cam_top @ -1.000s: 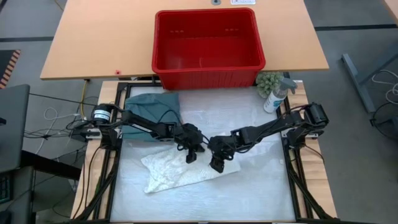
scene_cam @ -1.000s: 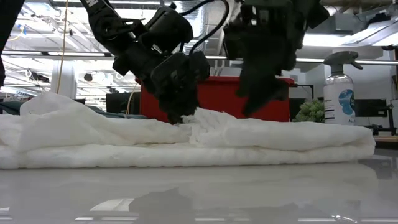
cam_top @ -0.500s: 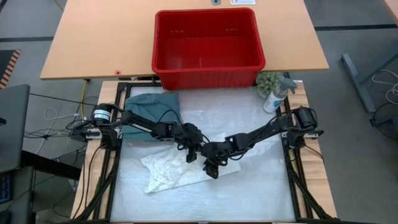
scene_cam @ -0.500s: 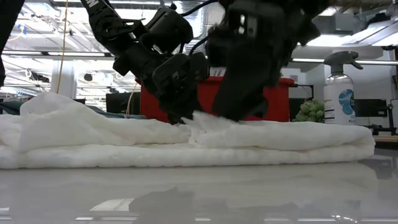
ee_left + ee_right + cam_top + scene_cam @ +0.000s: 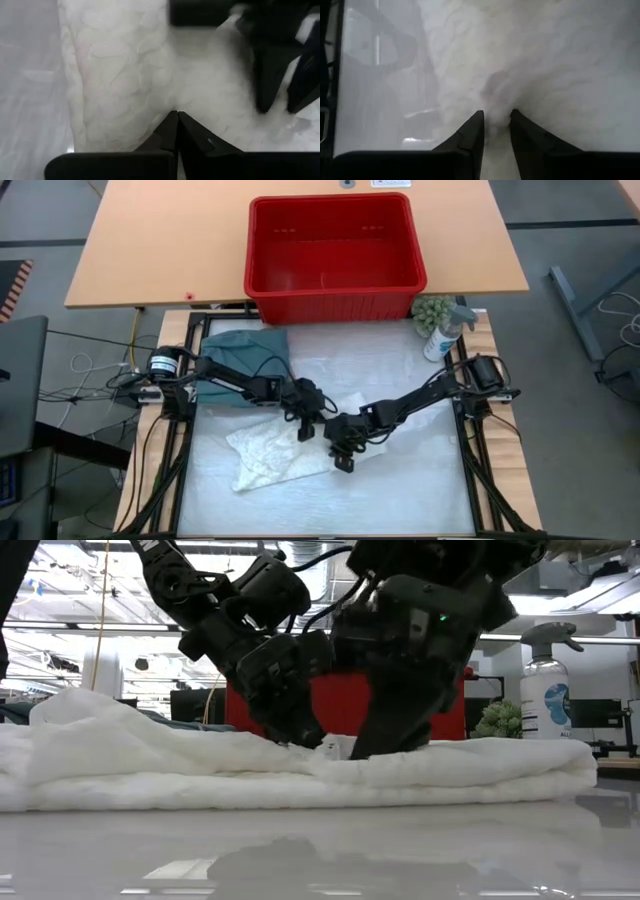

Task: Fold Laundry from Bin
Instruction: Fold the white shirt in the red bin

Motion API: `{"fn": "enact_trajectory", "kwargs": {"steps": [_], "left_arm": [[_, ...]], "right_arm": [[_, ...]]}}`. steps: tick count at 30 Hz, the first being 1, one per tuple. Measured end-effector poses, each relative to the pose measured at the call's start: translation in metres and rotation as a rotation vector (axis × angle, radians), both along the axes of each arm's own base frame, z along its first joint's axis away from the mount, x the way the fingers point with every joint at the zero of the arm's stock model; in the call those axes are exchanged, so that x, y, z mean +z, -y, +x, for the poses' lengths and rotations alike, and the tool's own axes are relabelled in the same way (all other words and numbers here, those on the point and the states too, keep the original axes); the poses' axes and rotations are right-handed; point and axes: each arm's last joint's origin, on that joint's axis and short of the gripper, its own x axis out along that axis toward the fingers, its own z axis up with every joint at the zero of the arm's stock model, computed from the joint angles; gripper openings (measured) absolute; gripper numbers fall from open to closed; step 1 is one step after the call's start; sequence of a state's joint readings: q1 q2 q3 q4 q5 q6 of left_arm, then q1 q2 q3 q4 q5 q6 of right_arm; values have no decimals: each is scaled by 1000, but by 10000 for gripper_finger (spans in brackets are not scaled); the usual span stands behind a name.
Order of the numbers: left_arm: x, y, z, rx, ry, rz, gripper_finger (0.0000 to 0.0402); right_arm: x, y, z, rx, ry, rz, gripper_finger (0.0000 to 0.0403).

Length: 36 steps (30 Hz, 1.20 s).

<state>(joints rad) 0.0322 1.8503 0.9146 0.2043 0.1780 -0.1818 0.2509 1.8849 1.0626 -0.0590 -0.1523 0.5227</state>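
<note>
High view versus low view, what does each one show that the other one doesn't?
Only the high view shows the teal garment folded near the left arm, and the red bin's empty inside. Only the low view shows the white garment's stacked layers side-on. Both show the left gripper and right gripper down on the white garment, and the spray bottle.

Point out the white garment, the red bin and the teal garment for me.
white garment (image 5: 262, 458): high view, on its bare left part.
red bin (image 5: 335, 300): high view, on its near wall.
teal garment (image 5: 243, 346): high view, on its folded top.
</note>
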Motion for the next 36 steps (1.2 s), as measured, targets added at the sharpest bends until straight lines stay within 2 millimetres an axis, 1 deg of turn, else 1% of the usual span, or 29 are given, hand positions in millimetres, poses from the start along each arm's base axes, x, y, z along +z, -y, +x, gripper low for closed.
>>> {"fn": "enact_trajectory", "kwargs": {"steps": [8, 11, 14, 18, 20, 22, 26, 30, 33, 36], "left_arm": [[0, -5, 0, 20, -2, 6, 0], [0, -6, 0, 24, -1, 4, 0], [0, -7, 0, 31, -1, -3, 0], [3, -6, 2, 22, 12, -54, 0], [7, -5, 5, 15, 24, -80, 0], [10, -5, 8, 12, 32, -102, 0], [17, -4, 13, 0, 27, -163, 0], [24, -3, 16, -6, -8, -194, 0], [34, -3, 17, -14, -25, -201, 0], [43, -3, 15, -12, -56, -202, 0]], "right_arm": [[41, 4, -18, 22, 44, -77, 119], [58, 8, -27, 1, 47, -107, 119], [69, 15, -43, -121, -27, -163, 119], [77, 33, -68, -352, -197, -235, 124], [78, 42, -76, -432, -271, -236, 136], [79, 49, -79, -481, -302, -229, 155], [74, 57, -77, -511, -326, -230, 215], [60, 63, -71, -532, -382, -249, 278], [55, 66, -68, -548, -389, -262, 309], [56, 69, -68, -565, -380, -269, 323]]}}
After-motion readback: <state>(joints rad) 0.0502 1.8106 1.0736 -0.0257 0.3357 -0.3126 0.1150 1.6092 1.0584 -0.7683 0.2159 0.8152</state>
